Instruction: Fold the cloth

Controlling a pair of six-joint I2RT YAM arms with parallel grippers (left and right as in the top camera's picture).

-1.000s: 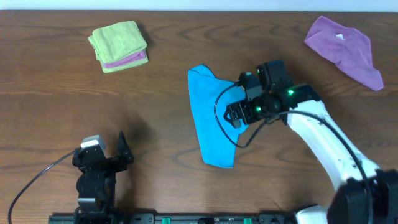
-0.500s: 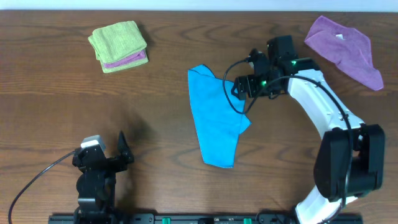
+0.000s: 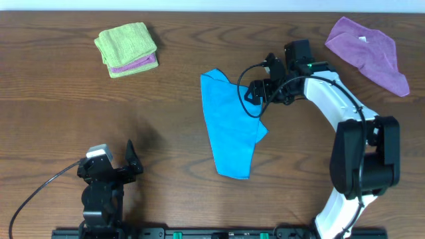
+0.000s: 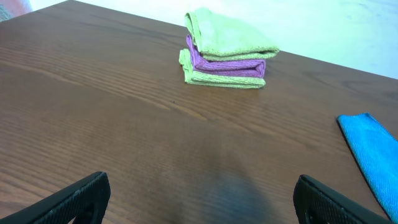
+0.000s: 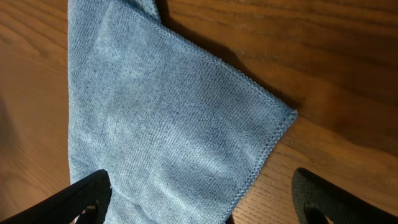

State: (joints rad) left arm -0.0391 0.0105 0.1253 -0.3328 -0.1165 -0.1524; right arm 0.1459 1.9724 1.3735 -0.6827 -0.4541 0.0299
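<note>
1. The worktop carries two other things, both well apart from the task's thing. A stack of folded lime-green and purple cloths sits near the far-left corner. A loose purple cloth lies at the far-right corner.
2. The cloth lies about mid-worktop, a little to the right. It is a long narrow shape running far to near, with one corner jutting out on its right side.
3. A black cable loops over the cloth's far-right part in the overhead view and hides a little of it.
4. The right gripper hangs over the cloth's far-right edge with its jaws spread wide and nothing between them. Its wrist view looks down on the far-right corner and the stitched hem. I cannot tell whether the fingertips touch the fabric.
5. The left gripper sits by the near edge on the left, jaws wide apart and holding nothing — bare wood lies between them, with the stack ahead.
6. A second ago the right gripper was over the cloth's right side, covering the jutting corner. It has since drawn back toward the far edge — that corner is now in plain sight. The left gripper, the stack and the purple cloth have not shifted.
</note>
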